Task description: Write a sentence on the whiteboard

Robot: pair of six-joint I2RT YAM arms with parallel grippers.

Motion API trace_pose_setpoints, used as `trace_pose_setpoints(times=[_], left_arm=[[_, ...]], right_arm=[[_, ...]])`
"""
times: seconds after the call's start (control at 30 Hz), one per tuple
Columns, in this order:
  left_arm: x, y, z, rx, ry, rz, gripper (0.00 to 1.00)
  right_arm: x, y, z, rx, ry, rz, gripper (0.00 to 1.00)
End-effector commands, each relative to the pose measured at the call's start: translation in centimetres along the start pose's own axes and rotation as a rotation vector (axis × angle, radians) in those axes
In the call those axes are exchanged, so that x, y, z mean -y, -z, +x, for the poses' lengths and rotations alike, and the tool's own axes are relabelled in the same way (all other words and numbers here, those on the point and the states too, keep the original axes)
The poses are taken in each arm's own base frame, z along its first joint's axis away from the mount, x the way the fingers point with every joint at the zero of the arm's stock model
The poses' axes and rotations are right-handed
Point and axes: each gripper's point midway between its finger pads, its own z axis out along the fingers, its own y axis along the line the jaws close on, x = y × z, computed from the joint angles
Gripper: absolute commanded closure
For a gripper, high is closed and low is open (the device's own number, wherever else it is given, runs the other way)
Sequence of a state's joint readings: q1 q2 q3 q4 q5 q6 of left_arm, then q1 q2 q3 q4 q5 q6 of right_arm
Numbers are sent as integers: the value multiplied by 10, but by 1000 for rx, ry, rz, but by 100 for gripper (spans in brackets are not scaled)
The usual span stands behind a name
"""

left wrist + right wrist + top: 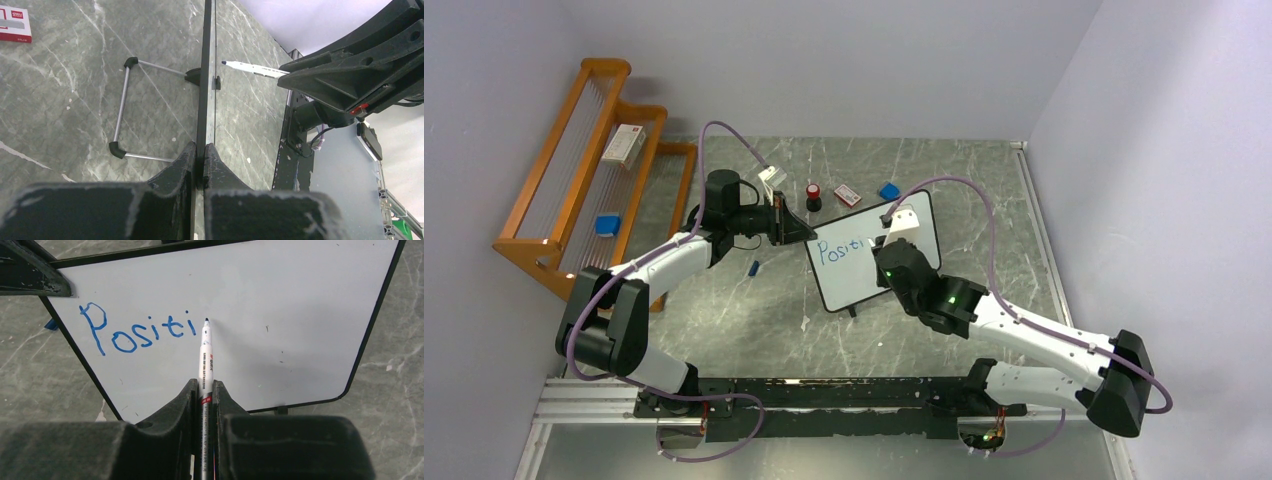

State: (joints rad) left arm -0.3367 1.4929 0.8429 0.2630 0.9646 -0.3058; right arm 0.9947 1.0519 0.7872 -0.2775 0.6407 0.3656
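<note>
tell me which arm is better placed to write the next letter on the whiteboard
Right. The right jaws are shut on the marker pen, its tip at the whiteboard just after "Positi". The left jaws are clamped on the whiteboard's edge.

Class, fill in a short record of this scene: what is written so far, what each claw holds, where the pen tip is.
written so far: blue writing "Positi" on the whiteboard
left claw: shut on the whiteboard's edge
right claw: shut on the marker
marker tip: just right of the last letter, at or near the surface
</note>
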Motion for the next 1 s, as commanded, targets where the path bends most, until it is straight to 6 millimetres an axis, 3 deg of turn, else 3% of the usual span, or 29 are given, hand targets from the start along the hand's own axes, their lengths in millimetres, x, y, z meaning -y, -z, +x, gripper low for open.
trace_pose_setpoints(times=[0.0,0.4,0.97], left_arm=[[-15,-3,19,-49,33,-45,95],[-16,-3,20,-53,35,-45,95],[-17,-3,20,-55,31,-51,95]], right_arm=[[-4,-5,-2,16,-12,-18,100],[-4,-12,-2,13,-8,-6,100],[2,-11,18,-73,19,8,100]])
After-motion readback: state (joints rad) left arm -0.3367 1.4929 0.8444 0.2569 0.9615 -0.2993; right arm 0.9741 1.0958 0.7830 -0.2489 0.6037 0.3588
